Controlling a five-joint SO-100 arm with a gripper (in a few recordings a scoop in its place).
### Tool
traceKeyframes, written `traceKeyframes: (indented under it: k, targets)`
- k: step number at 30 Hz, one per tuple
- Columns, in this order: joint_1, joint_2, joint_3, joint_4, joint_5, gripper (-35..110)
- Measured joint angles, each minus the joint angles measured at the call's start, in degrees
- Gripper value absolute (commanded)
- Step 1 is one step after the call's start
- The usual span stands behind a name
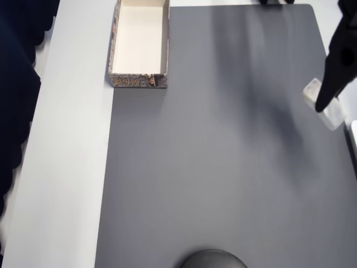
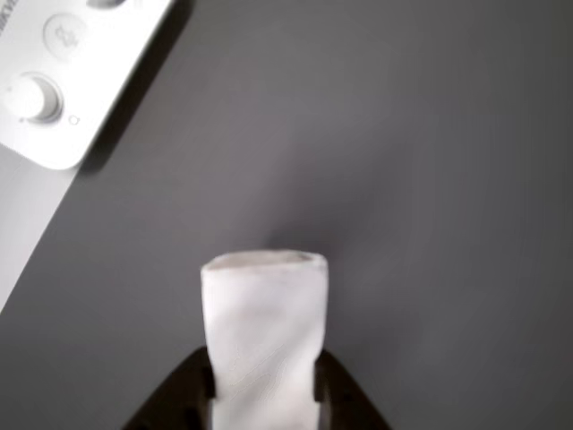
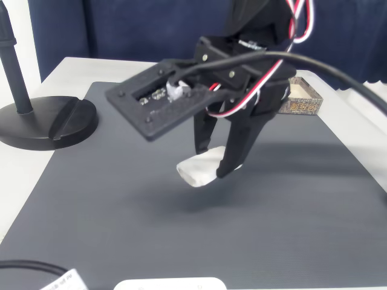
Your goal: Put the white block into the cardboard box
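1. Overhead view, far left: the pale tabletop [image 1: 67, 167] runs beside a dark grey ribbed mat [image 1: 212, 156].
2. At the upper left of that view sits the long shallow cardboard box with a cream inside and mottled brown-grey walls [image 1: 139, 81], open and with nothing in it.
3. Well apart from it, at the right edge, the black two-finger gripper [image 1: 329, 99] is clamped on the small white rounded block [image 1: 312, 89].
4. Fixed view: the block [image 3: 199, 168] hangs clear of the mat, tilted, held near its middle.
5. Wrist view: both fingers press its long sides [image 2: 264, 340].
6. Judged by looks, it is light, stiff and smooth, so the mid-length grip should resist pivoting well.
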Motion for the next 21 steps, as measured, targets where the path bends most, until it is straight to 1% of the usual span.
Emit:
traceKeyframes:
  k: [10, 17, 21]
  targets:
    - [4.04, 1.93, 0.88, 0.53, -1.58, -2]
    - [11.69, 5.98, 3.34, 0.53, -1.41, -2]
    - [17.23, 8.35, 4.48, 0.53, 0.7, -2]
